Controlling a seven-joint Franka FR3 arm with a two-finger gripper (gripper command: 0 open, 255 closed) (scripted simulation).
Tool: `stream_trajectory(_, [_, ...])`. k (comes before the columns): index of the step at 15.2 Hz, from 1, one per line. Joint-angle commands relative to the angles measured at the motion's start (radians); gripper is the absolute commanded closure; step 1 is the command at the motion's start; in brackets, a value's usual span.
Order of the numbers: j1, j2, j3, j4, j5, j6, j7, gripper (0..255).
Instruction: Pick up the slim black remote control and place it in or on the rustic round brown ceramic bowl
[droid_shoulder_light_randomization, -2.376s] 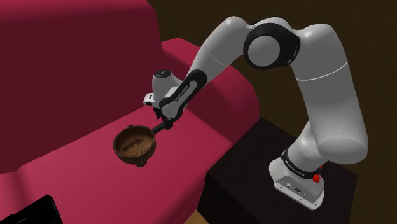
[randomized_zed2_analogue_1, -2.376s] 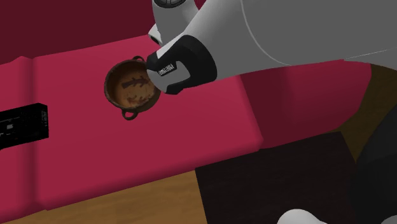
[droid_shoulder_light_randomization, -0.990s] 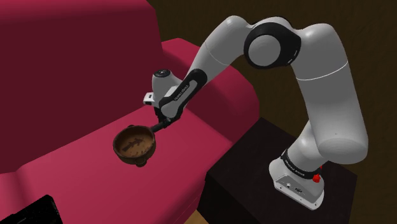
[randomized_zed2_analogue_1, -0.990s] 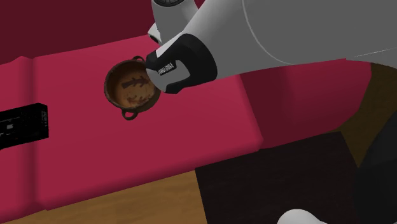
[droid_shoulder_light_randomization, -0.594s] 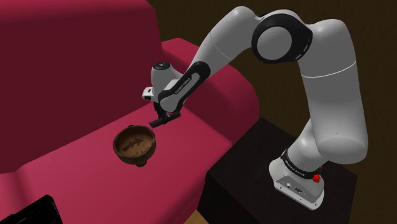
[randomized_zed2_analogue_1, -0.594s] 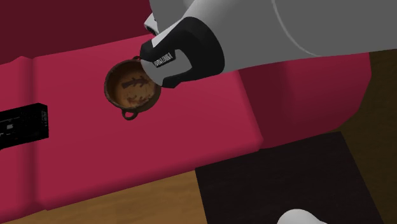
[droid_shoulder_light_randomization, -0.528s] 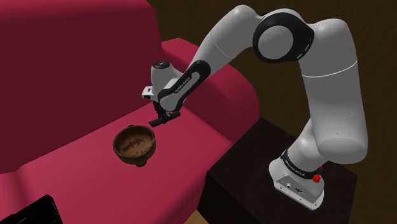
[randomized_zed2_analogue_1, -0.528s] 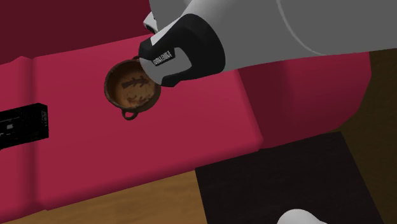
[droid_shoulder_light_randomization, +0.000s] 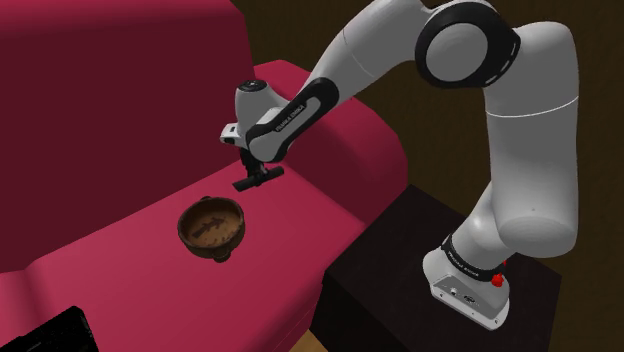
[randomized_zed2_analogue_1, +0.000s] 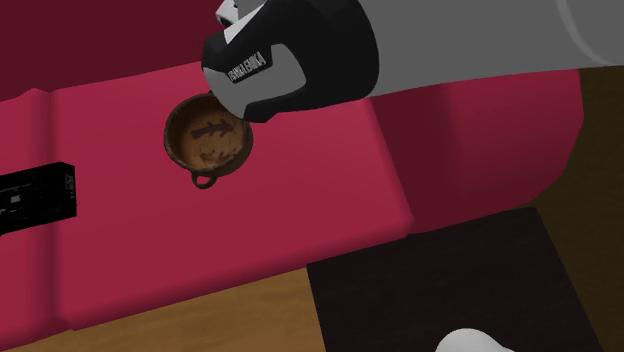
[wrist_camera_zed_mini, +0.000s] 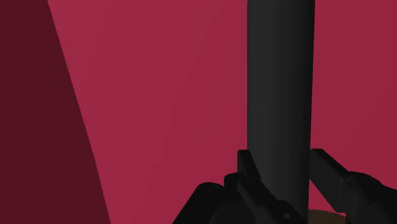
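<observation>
Remote control (wrist_camera_zed_mini: 280, 89), slim and dark, is clasped between the two black fingers of the gripper (droid_shoulder_light_randomization: 258, 179), which hangs over the red sofa seat (droid_shoulder_light_randomization: 310, 215), above and just beside the brown bowl (droid_shoulder_light_randomization: 212, 226). The white forearm (droid_shoulder_light_randomization: 345, 60) slopes down from a high elbow (droid_shoulder_light_randomization: 470, 40) above the stand (droid_shoulder_light_randomization: 390, 270).

A deep red sofa (droid_shoulder_light_randomization: 120, 120) with a broad seat cushion and high back stands on a light wooden floor (randomized_zed2_analogue_1: 180, 325) before a dark brown wall (droid_shoulder_light_randomization: 290, 30).
</observation>
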Motion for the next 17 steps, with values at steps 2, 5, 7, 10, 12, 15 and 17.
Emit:
stream_trajectory(2, [-0.004,-0.028,0.004,0.001,0.005,-0.028,-0.005,255])
stream_trajectory(5, [-0.007,-0.057,0.009,0.0,0.011,-0.057,-0.01,255])
stream_trajectory(7, [-0.009,-0.076,0.011,0.001,0.015,-0.076,-0.013,255])
stream_trajectory(10, [-0.011,-0.104,0.015,0.003,0.021,-0.106,-0.017,255])
stream_trajectory(12, [-0.012,-0.114,0.017,0.004,0.023,-0.118,-0.019,255])
stream_trajectory(15, [0.042,-0.094,0.024,0.032,0.008,-0.129,0.051,255])
stream_trajectory(17, [0.079,-0.077,0.029,0.056,-0.002,-0.139,0.097,255])
